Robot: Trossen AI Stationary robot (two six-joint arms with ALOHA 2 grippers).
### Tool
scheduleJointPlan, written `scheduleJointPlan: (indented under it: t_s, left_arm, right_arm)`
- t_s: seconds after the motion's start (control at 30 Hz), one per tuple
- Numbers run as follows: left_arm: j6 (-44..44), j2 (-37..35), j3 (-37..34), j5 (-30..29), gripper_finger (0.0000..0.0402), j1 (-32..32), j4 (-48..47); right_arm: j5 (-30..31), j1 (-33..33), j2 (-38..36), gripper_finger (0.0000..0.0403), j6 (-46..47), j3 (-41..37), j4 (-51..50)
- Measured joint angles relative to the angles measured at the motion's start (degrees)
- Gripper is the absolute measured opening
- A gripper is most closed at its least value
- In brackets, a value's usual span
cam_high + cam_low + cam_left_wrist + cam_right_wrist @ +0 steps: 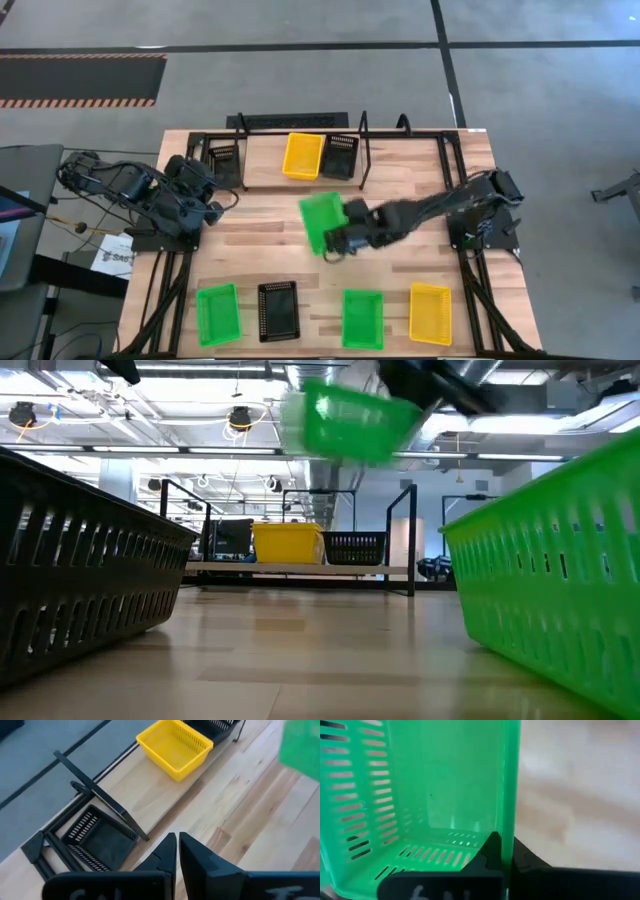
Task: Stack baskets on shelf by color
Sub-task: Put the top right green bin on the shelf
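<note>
My right gripper [343, 237] is shut on a green basket [323, 220] and carries it over the middle of the table; the low view shows that basket [350, 420] high up and tilted. The shelf [265, 168] stands at the far edge and bears a yellow basket [303, 155] and a black basket; another black basket [340, 155] stands on the table beside the shelf's left end. My left gripper [177, 845] waits shut over the table's left side, near the shelf's left end, with nothing in it. My right gripper pinches one side wall of the green basket at its rim [509, 827], one finger [487, 852] inside the basket and one outside. The fingers slant downward from the table's right side. The basket is lifted clear of the table and tilted.
Along the near edge lie a green basket [217, 313], a black basket [278, 310], another green basket [362, 318] and a yellow basket [430, 312]. Black wire uprights [362, 150] rise at the shelf's ends. Bare wood lies between the shelf and the near row.
</note>
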Motion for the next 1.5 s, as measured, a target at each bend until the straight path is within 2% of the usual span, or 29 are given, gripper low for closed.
scheduleJointPlan:
  t_s: [0.17, 0.33, 0.47, 0.6, 0.73, 0.8, 1.0, 1.3, 1.5]
  left_arm:
    - [-0.96, -4.5, 0.02, 0.24, 0.0009, 0.0, -0.1]
    - [-0.41, -7.74, 0.02, 0.22, 0.0009, 0.0, -0.1]
    - [-0.18, -8.51, 0.02, 0.22, 0.0009, 0.0, -0.1]
    - [0.24, -8.48, 0.02, 0.46, 0.0009, 0.0, -0.04]
    - [0.66, -8.05, 0.02, 0.44, 0.0009, 0.0, -0.07]
    - [0.72, -7.87, 0.02, 0.41, 0.0009, 0.0, -0.05]
    - [0.64, -7.03, 0.02, 0.07, 0.0009, 0.01, -0.06]
    - [0.64, -5.36, 0.02, 0.0, 0.0009, 0.01, -0.04]
    - [0.26, -4.51, 0.02, 1.08, 0.0009, 0.0, -0.08]
  right_arm:
    - [6.39, -6.22, 0.0, 0.0003, -17.65, 10.37, 2.97]
    - [6.85, -14.69, 0.07, 0.0002, -29.51, 12.61, 12.27]
    - [1.67, -20.01, 2.81, 0.0002, -35.55, 12.79, 25.36]
    - [-5.72, -21.07, 6.54, 0.0002, -37.19, 12.74, 32.79]
    - [-11.4, -18.54, 9.57, 0.0002, -34.87, 12.76, 31.01]
    - [-13.8, -16.31, 10.7, 0.0002, -33.21, 12.49, 25.21]
    - [-20.02, -9.81, 14.56, 0.0002, -25.41, 12.57, 17.63]
    - [-24.29, -5.84, 20.65, 0.0002, -21.33, 12.56, 2.59]
    - [-24.86, -5.81, 21.7, 0.0002, -23.0, 12.6, 0.35]
